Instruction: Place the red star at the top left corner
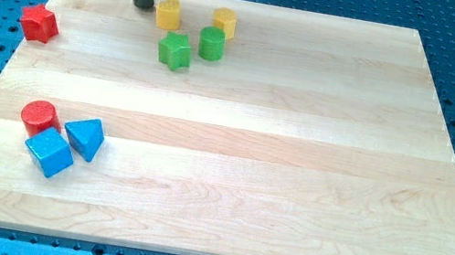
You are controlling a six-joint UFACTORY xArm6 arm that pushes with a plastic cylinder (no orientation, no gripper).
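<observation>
The red star lies at the view's left edge of the wooden board, near its top left corner and partly over the edge. My tip stands near the board's top edge, right of the red star and just left of a yellow block. The tip touches no block.
A second yellow block, a green cylinder and a green star cluster right of the tip. A red cylinder, a blue cube and a blue triangle sit at the lower left.
</observation>
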